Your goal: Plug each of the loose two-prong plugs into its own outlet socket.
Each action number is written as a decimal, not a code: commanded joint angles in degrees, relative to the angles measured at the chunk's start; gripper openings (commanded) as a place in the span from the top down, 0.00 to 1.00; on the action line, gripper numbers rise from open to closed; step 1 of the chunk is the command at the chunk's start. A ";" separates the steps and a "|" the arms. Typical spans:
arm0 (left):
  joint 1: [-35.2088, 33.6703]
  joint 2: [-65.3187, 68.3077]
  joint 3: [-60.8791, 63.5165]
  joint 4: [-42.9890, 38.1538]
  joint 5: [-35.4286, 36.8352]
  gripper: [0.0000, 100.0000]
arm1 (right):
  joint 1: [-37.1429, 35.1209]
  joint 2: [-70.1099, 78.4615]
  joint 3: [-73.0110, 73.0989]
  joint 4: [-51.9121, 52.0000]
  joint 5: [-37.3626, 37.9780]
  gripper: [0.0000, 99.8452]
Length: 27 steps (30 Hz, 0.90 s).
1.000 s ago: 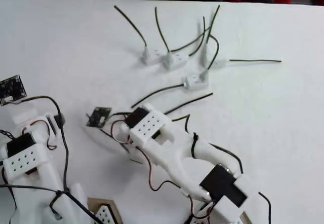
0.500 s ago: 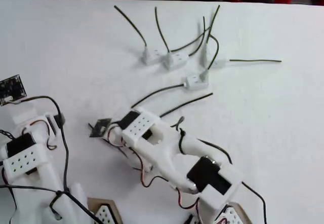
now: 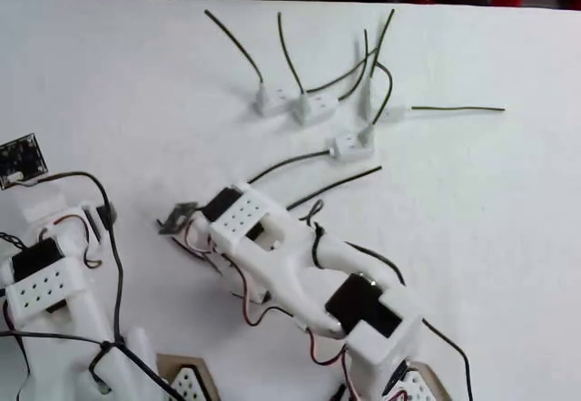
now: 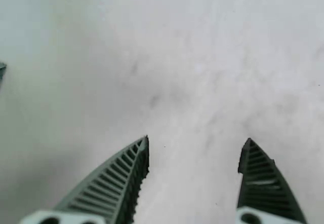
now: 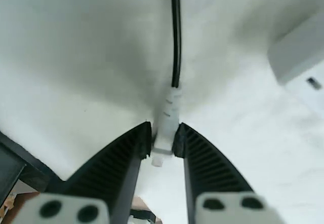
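My right gripper point(image 5: 163, 133) is shut on a small white two-prong plug point(image 5: 166, 120); its black cord point(image 5: 175, 31) runs straight away over the white table. In the high view the right arm point(image 3: 272, 242) lies across the table's middle, its wrist covering the plug, and the cord point(image 3: 336, 186) trails out to the left. Several white outlet sockets with black cords sit farther back: one point(image 3: 270, 101), another point(image 3: 318, 107) and a nearer one point(image 3: 352, 145). My left gripper point(image 4: 196, 143) hangs open over bare table, and its arm point(image 3: 41, 283) stands at the lower left.
A white block point(image 5: 298, 51) shows at the edge of the right wrist view. A small circuit board point(image 3: 20, 159) at the far left is the left arm's wrist camera. Loose cords fan out behind the sockets. The table's point(image 3: 508, 238) right side is bare white.
The right arm has swung left and reached slightly farther out from the near edge, its wrist shifting leftward with the plug held. The left arm and the sockets have stayed put.
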<state>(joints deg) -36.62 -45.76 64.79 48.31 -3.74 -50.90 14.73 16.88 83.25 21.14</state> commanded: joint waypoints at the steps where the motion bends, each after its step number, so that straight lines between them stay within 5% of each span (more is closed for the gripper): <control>1: -0.48 -1.80 0.00 -1.41 -0.09 0.71 | -0.40 1.54 -2.29 0.66 -0.44 0.92; 27: -0.48 -1.80 0.09 -1.41 -0.09 0.71 | 0.04 2.68 -6.15 5.85 -0.62 0.93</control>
<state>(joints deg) -36.62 -45.76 64.79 48.31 -3.74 -50.90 17.63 12.48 88.18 21.14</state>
